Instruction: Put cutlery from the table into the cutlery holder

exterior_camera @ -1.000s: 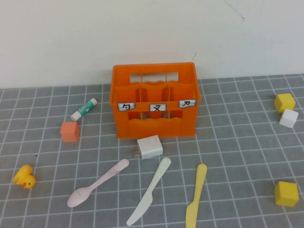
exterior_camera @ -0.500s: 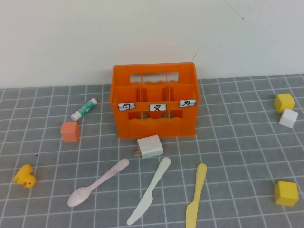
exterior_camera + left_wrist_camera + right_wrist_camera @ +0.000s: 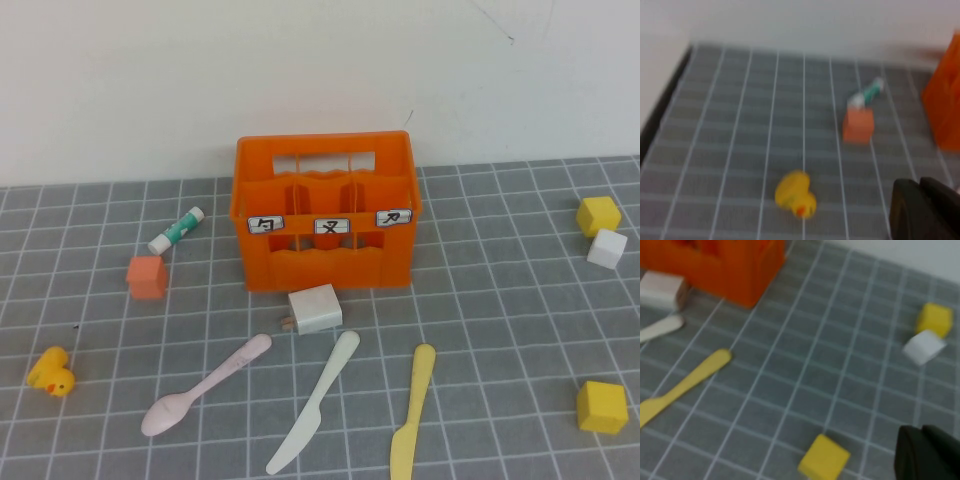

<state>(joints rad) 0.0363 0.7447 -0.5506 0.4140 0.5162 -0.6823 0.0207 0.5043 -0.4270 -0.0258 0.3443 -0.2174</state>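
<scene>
1. The crate stands upright at centre frame on the table, against the white wall; its three labels face the camera.
2. The spoon lies lower left of centre; long axis diagonal, bowl toward the lower left, handle tip toward the upper right.
3. The white knife lies at lower centre, just right of the spoon; diagonal too, blade tip down-left, handle end up-right, near a white block that sits just in front of the crate.
4. The yellow knife lies right of it, nearly vertical in frame; blade at the bottom edge, handle pointing up toward the crate.
5. The left gripper shows only as a dark shape in its wrist view, above the table near a duck; its fingers are pressed together, holding nothing.
6. The right gripper is a dark shape in its wrist view, beside a yellow cube; whether it is spread or closed I cannot tell.
</scene>
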